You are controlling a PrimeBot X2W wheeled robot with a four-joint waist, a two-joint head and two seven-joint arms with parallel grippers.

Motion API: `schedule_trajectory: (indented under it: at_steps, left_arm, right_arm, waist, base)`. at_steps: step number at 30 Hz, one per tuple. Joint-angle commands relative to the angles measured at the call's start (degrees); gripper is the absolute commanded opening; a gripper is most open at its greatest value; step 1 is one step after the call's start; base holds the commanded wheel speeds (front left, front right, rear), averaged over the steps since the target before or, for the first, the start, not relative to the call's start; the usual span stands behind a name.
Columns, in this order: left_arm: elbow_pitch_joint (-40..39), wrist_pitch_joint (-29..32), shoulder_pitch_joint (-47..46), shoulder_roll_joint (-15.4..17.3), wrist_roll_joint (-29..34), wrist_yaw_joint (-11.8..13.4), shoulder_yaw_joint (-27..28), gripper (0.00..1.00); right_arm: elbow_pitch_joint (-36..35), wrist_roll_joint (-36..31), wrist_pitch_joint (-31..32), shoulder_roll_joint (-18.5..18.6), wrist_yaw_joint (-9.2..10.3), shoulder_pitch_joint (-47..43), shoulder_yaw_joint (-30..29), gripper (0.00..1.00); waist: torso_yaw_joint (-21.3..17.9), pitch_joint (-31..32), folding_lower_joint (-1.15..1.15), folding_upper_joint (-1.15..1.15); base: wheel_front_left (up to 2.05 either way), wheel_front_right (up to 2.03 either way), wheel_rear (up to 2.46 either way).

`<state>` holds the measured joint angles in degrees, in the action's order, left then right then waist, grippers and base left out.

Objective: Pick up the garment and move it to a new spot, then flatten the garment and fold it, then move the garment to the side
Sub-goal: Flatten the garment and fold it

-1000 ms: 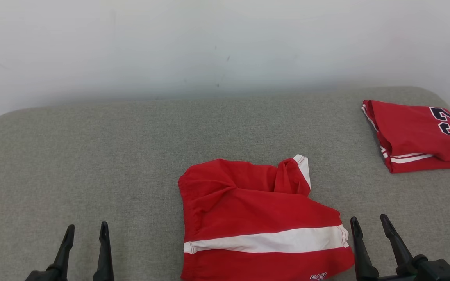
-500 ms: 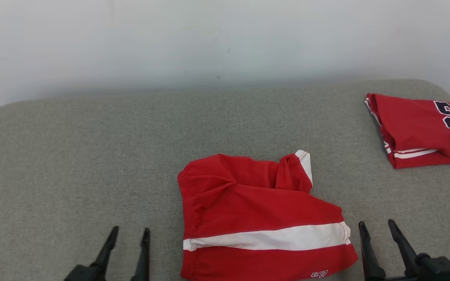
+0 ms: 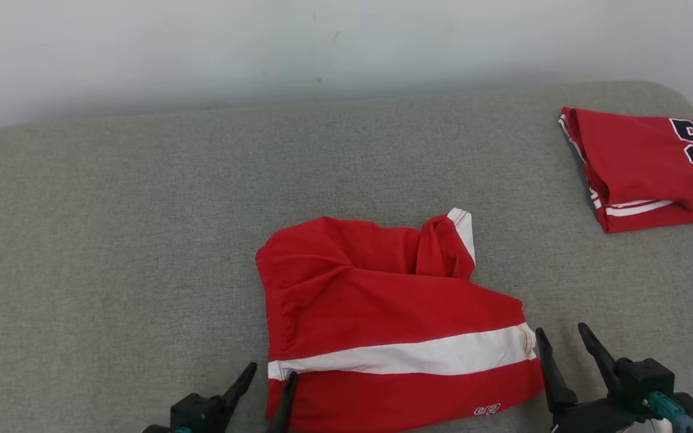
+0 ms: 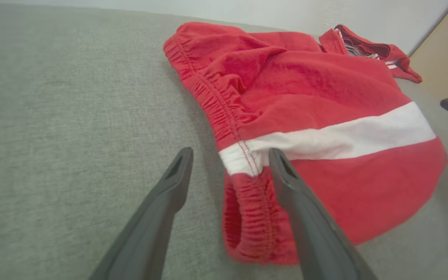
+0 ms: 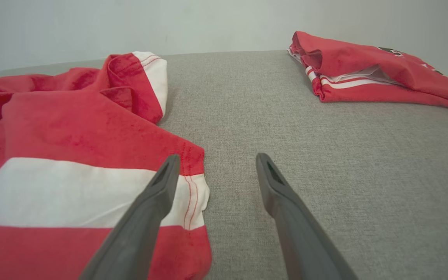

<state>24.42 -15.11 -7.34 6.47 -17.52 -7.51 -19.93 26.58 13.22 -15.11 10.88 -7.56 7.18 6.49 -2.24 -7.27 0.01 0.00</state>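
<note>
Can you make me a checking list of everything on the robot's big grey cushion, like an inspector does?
Surface: grey fabric pad, with two garments lying on it.
Job's things: red shorts with a white stripe, rumpled, near middle.
Clutter: folded red jersey, far right.
Grippers: left gripper open, straddling the shorts' waistband edge; right gripper open, at the shorts' other end.
Cables: nothing seen.
Surroundings: pale wall behind.

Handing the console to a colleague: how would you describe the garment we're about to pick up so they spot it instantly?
On the grey padded surface, look near the front middle, between the left claw and the right claw. The crumpled red shorts there bear one broad white stripe; the other red garment, far right, is neatly folded and shows dark numerals.
</note>
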Motion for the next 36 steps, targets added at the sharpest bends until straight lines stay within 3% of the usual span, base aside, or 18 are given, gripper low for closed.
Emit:
schedule_trajectory:
  at_steps: [1,8,18,19,21,22,23,24,25,26,27,32,36]
  left_arm:
    - [1.39,0.00,-1.21,0.72,-1.88,0.11,-1.22,1.00]
    - [4.68,0.00,-4.17,1.59,-5.39,0.09,-5.34,1.00]
    - [1.07,-0.01,-4.65,1.58,-6.46,0.09,-7.59,0.99]
    - [0.80,-0.01,-4.42,1.55,-6.74,0.09,-7.82,0.95]
    - [0.14,-0.01,-4.19,1.68,-6.92,0.09,-8.32,0.76]
    - [-0.10,0.00,-4.15,1.63,-7.10,0.09,-8.46,0.55]
    - [-0.34,0.00,-4.14,1.60,-7.25,0.09,-8.64,0.45]
    - [-0.71,-0.01,-4.20,1.52,-7.36,0.09,-8.73,0.30]
    - [-1.01,0.00,-4.23,1.44,-7.47,0.09,-8.75,0.20]
    - [-1.30,-0.01,-4.20,1.41,-7.65,0.09,-8.70,0.02]
    - [-1.59,-0.01,-4.09,1.45,-7.70,0.09,-8.61,0.00]
    - [-2.91,-0.01,-3.42,1.64,-8.07,0.09,-7.74,0.00]
    - [-4.44,-0.01,-3.45,2.01,-8.02,0.09,-6.21,0.00]
  right_arm:
    - [1.48,0.38,0.00,0.16,0.18,0.92,0.45,1.00]
    - [5.83,1.39,0.00,-0.27,0.18,3.48,2.61,1.00]
    - [12.71,3.22,0.00,-0.79,0.18,6.60,6.36,1.00]
    - [13.63,3.47,0.00,-0.83,0.18,6.81,6.77,1.00]
    - [15.40,4.07,0.02,-0.92,0.18,7.45,7.43,1.00]
    - [16.52,4.56,0.04,-1.05,0.18,7.67,7.89,0.68]
    - [17.50,5.01,0.09,-1.15,0.17,8.00,8.56,0.58]
    - [18.09,5.40,0.10,-1.21,0.17,8.58,9.09,0.38]
    - [18.44,5.68,0.09,-1.21,0.17,9.10,9.58,0.33]
    - [18.46,6.07,0.08,-1.17,0.17,9.57,10.13,0.21]
    - [17.99,6.36,0.06,-1.10,0.17,10.06,10.34,0.00]
    - [14.95,7.38,0.00,-0.43,0.18,10.24,10.85,0.00]
    - [8.16,6.34,0.01,0.58,0.18,8.84,9.63,0.00]
  waist:
    - [-0.45,-0.77,-0.01,0.00]
    - [-0.44,-1.43,-0.01,0.00]
    - [0.37,-1.29,-0.01,0.00]
    - [0.48,-1.23,-0.01,0.00]
    - [0.61,-1.16,-0.01,0.00]
    - [0.68,-1.11,-0.01,0.00]
    - [0.73,-1.07,-0.01,0.00]
    - [0.73,-1.03,-0.01,0.00]
    - [0.71,-1.00,-0.01,0.00]
    - [0.66,-0.95,-0.01,0.00]
    - [0.60,-0.89,-0.01,0.00]
    - [0.29,-0.31,-0.01,0.00]
    - [-0.12,-0.10,-0.01,0.00]
  base:
    - [0.00,0.00,0.00]
    - [0.00,0.00,0.00]
    - [0.00,0.00,0.00]
    - [0.00,0.00,0.00]
    - [0.00,0.00,0.00]
    - [0.00,0.00,0.00]
    - [0.00,0.00,0.00]
    - [0.00,0.00,0.00]
    - [0.00,0.00,0.00]
    - [0.00,0.00,0.00]
    - [0.00,0.00,0.00]
    - [0.00,0.00,0.00]
    - [0.00,0.00,0.00]
